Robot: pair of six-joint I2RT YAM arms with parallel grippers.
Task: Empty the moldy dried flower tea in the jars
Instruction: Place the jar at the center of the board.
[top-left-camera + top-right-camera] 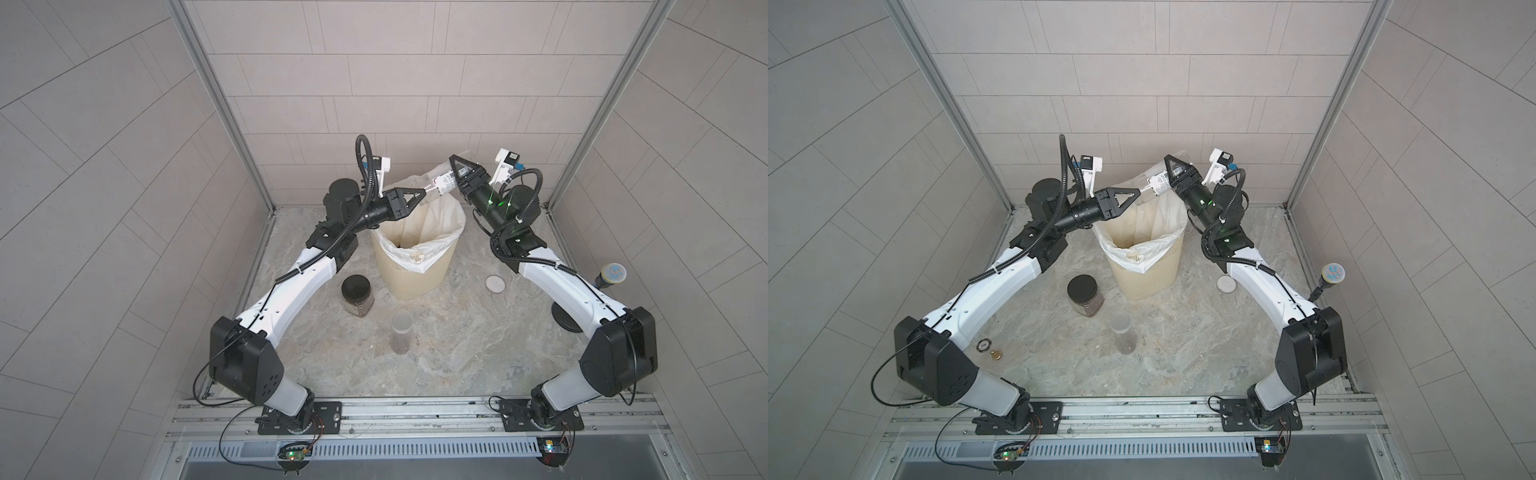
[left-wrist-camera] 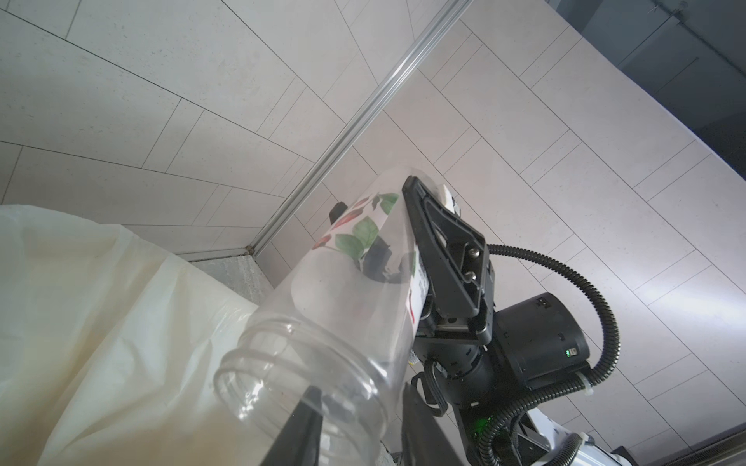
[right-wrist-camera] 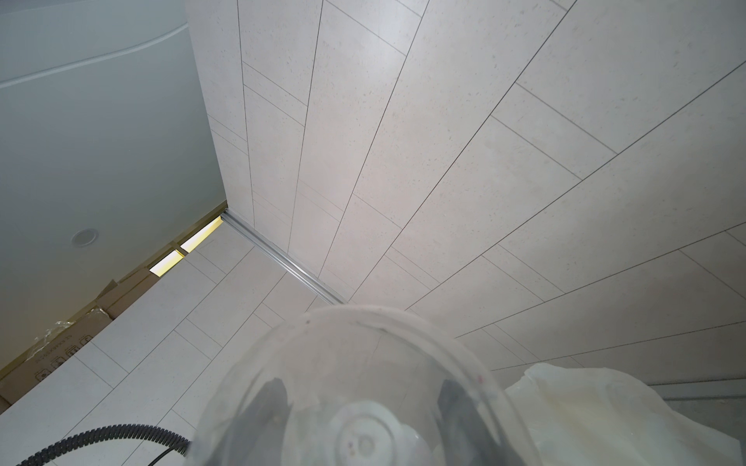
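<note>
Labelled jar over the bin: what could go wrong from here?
The labelled jar is held by the right gripper toward its base only; the left gripper, close at its open mouth, might knock it loose.
The mouth sits by the raised liner at the far rim of the bin, so any leftover bits may fall outside.
The white lid lies by the right arm, which could sweep it.

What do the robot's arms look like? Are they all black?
No! The left arm and right arm have white shells and chunky black joints. Ribbed black cables loop along them. The left gripper and right gripper are black with triangular fingers.
</note>
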